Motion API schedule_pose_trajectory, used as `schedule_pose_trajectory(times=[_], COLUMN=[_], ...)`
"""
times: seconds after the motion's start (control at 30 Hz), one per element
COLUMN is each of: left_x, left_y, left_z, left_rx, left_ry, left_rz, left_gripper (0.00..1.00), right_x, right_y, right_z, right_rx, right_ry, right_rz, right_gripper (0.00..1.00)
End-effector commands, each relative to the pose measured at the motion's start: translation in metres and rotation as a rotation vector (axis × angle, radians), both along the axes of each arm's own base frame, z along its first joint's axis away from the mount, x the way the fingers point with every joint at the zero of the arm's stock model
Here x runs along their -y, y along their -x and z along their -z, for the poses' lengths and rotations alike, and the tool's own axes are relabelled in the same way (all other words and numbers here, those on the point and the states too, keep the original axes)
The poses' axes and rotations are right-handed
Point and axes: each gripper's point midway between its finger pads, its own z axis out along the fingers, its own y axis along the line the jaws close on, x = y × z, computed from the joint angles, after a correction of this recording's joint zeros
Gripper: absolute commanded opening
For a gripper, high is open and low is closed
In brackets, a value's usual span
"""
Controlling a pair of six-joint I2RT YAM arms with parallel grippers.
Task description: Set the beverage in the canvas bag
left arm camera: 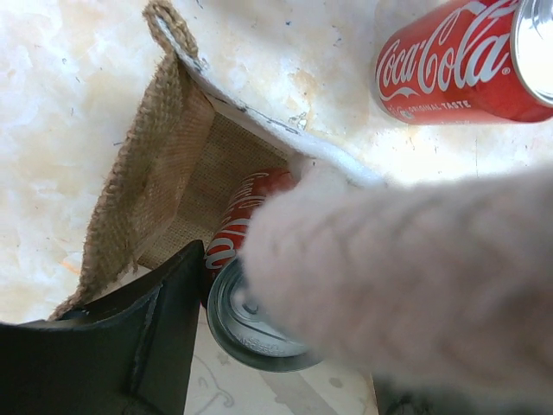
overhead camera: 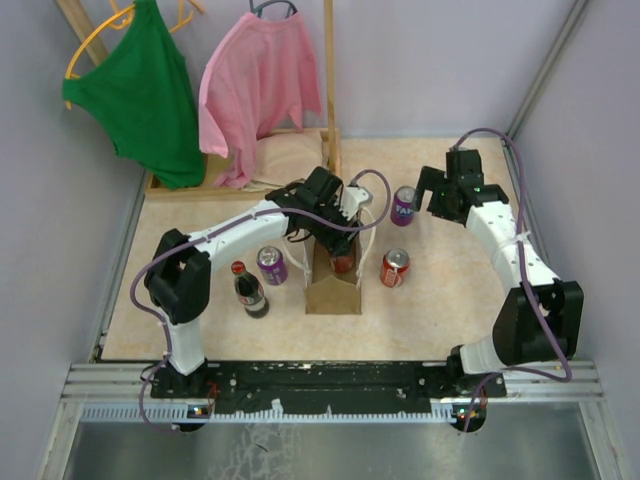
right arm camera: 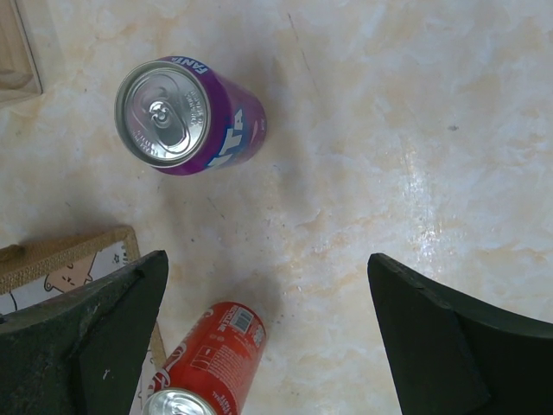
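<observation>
Cola can point(left arm camera: 248, 210) inside canvas bag point(left arm camera: 151, 173)

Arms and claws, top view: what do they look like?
The left arm and right arm have white links with black joints. A grey-purple cable loops along each. The right claw has black, wedge-shaped fingers. The left claw has a black body.

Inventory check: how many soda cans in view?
4: purple can left of the canvas bag, purple Fanta can by the right end effector, red Coke can right of the bag, second red can in the bag's mouth. More could be hidden inside.
</observation>
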Motion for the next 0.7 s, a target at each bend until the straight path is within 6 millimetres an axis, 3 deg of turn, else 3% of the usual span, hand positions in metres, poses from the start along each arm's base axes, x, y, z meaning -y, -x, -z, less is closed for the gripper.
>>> schedule_pose_trajectory(times=[0.0,0.23,0.67], left_x=[0.024,0.028,0.036], left_y=[-0.019,-0.02,-0.019], left_z=[-0.029,-0.021,-0.019], left_rx=[0.089,0.094,0.101], left_ry=[0.091,0.082,0.091], left_rz=[-0.016,-0.02,-0.022], left_gripper=[0.0,0.0,0.41], right_x=[0.002,0.003,0.001], right_y=[-0.004,-0.004,-0.007], right_z=[-0.018,-0.015,-0.014], right_rx=[0.067,0.063,0.063], right_ry=[-0.005,-0.004,-0.009], right_rz=[0.008,0.009,0.004], right_gripper=[0.99,0.99,0.99])
